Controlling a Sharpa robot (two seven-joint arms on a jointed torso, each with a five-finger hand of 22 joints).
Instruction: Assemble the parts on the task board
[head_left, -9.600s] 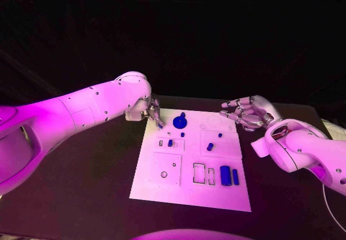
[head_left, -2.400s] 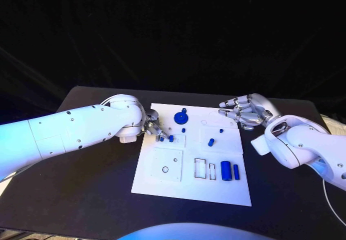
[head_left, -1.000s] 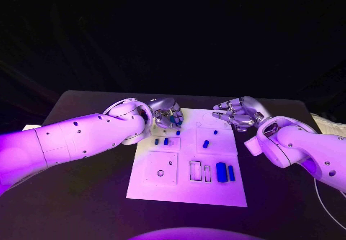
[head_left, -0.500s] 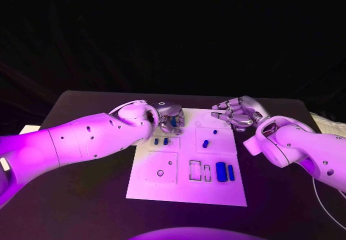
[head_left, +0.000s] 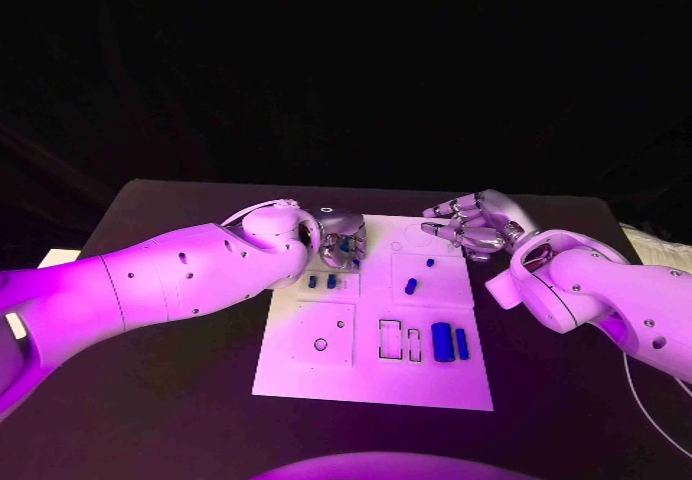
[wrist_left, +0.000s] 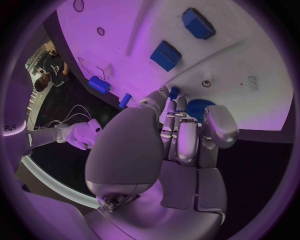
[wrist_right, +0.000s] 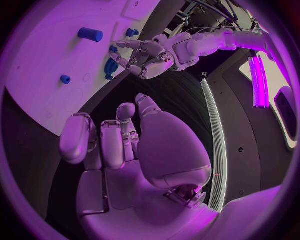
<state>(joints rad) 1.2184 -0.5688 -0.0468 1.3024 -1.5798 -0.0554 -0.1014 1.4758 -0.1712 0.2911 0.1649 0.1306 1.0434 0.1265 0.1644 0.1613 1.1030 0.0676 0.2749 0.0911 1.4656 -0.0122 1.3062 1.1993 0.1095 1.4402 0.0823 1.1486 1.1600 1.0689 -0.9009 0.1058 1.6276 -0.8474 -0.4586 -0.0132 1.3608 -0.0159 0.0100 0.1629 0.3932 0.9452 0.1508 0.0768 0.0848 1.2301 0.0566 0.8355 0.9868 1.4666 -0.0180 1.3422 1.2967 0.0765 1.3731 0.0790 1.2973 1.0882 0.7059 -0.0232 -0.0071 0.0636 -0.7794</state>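
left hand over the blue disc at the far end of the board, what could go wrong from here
1. The left hand crowds the round blue disc, with small blue parts close beside it; a finger might knock those out of place.
2. The fingers cover most of the disc in the head view, so its seating on the task board is hard to check.
3. The right hand hovers open near the board's far corner; the two hands could collide.

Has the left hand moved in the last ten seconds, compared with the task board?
Yes. The left hand went from the task board's far left corner inward, over its far part, and is now at the round blue part.
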